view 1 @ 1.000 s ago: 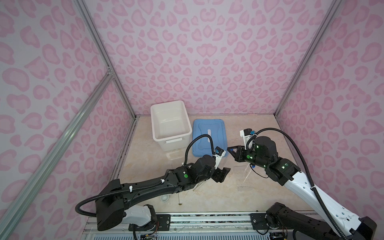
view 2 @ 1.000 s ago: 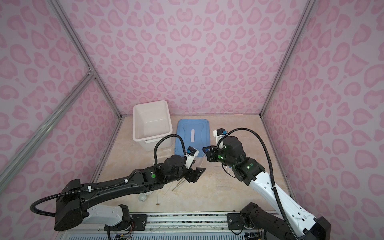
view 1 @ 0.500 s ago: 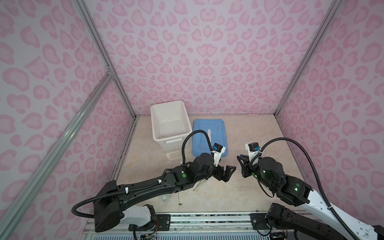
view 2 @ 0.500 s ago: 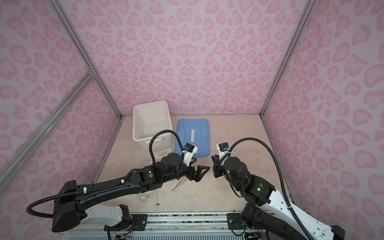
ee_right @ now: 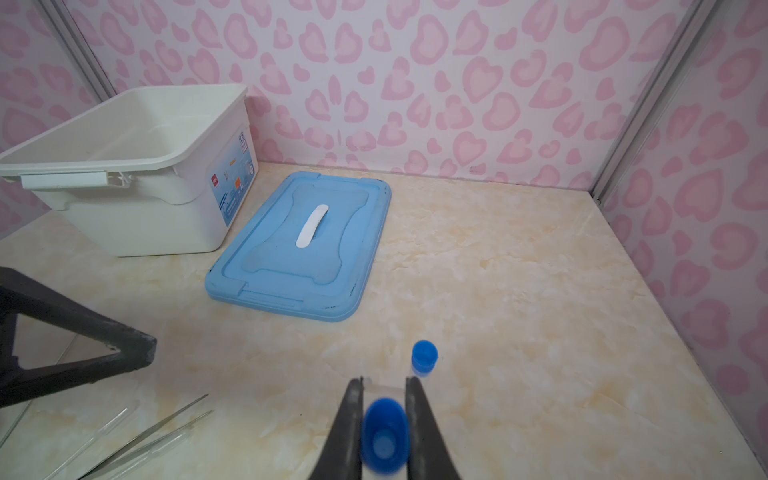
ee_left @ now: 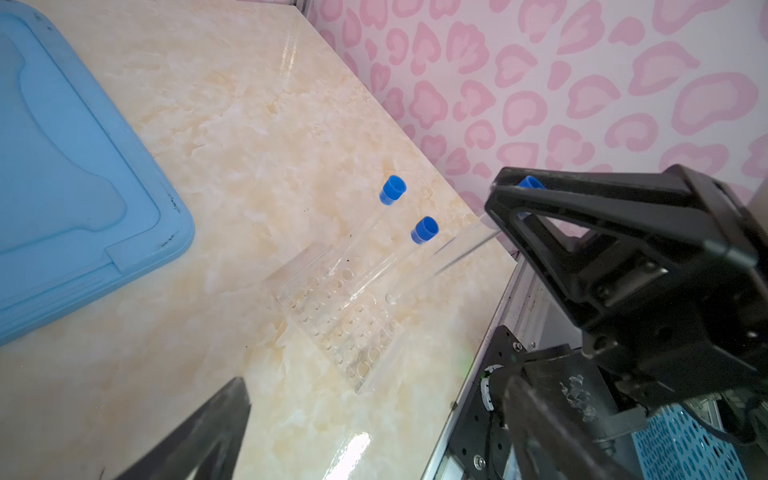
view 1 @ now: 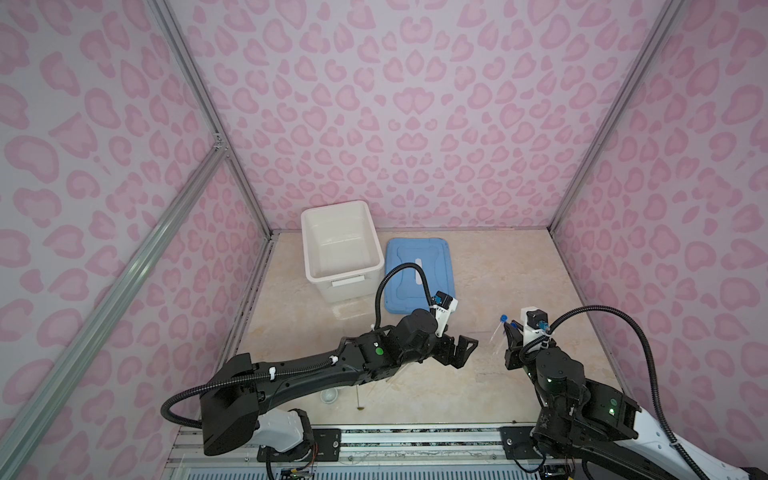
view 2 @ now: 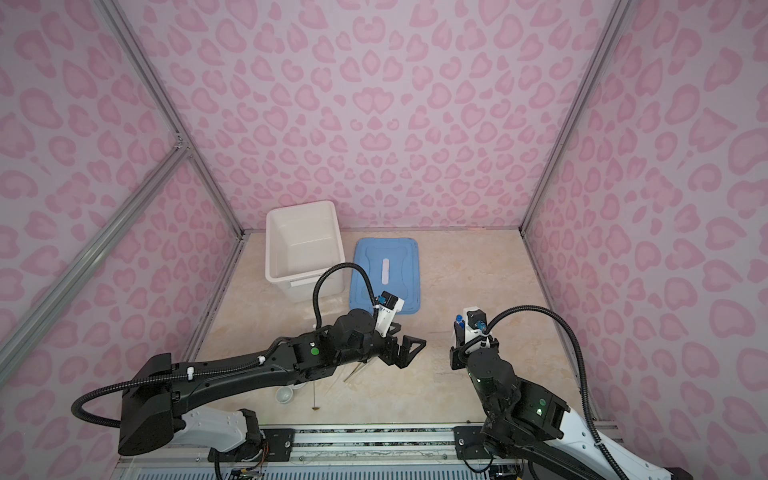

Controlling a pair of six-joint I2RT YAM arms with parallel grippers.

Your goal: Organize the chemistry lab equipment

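Blue-capped tube in right gripper (left gripper agape)

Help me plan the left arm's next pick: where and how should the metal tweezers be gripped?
Probably from straight above, with the open left gripper set so its jaws cross the tweezers around mid-length and pinch both arms together. They lie flat on the table, long and thin, with the arms spreading toward the tips, so a side approach would find little to hold.
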